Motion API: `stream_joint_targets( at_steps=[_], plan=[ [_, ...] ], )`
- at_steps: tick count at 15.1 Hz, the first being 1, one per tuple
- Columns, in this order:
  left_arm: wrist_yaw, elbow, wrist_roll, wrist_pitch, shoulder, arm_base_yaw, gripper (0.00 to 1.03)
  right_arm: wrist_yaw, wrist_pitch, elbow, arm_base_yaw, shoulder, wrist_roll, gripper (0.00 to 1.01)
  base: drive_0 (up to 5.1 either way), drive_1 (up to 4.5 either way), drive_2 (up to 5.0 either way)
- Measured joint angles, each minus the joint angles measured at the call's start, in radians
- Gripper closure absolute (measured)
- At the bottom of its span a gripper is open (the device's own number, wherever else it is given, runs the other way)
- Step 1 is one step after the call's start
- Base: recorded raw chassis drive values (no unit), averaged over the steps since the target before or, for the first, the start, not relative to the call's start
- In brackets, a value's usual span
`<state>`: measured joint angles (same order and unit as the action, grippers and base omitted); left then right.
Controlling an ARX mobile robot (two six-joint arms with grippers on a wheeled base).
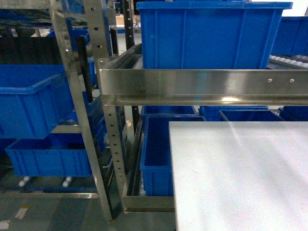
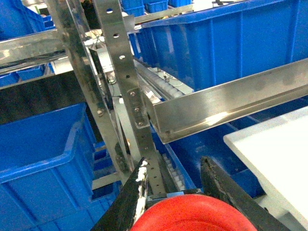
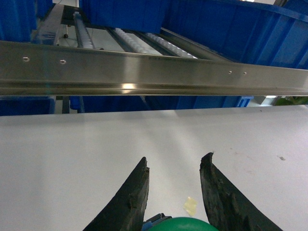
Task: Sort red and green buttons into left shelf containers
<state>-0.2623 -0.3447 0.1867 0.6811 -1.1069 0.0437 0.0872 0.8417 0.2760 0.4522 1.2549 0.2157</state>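
Shelving fills our head view: a steel rack [image 1: 108, 144] of perforated uprights with a broad steel rail [image 1: 202, 85] running across the middle, and a big blue crate [image 1: 211, 33] sitting on the roller level above it. More blue bins are stacked on the left shelf [image 1: 33, 103], with another lower one [image 1: 48, 156] beneath, and a further bin [image 1: 156, 159] sits low behind the rail. We see a white table [image 1: 240, 178] taking up the lower right, its surface bare in this view, and neither arm shows here. Over on the left wrist camera, we have the left gripper [image 2: 174, 166] up in front of the rack's upright, jaws spread around a red button [image 2: 190, 214] that sits between the black fingers [image 2: 130, 192] at the bottom edge; whether they actually press on it we cannot tell. On the right wrist camera, the right gripper [image 3: 174, 163] hovers over the white table, and a green button [image 3: 185, 224] peeks up between its fingers at the frame's bottom, grip likewise unclear. A small pale scrap [image 3: 190, 206] lies on the table just beside that right finger.
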Motion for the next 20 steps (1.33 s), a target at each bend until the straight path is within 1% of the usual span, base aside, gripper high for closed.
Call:
stream_joint_targets(
  at_steps=[20],
  plan=[
    [0.003, 0.000, 0.000, -0.001, -0.001, 0.002, 0.75, 0.001, 0.005, 0.000, 0.000, -0.001, 0.000, 0.72, -5.0, 2.50, 2.5]
  ],
)
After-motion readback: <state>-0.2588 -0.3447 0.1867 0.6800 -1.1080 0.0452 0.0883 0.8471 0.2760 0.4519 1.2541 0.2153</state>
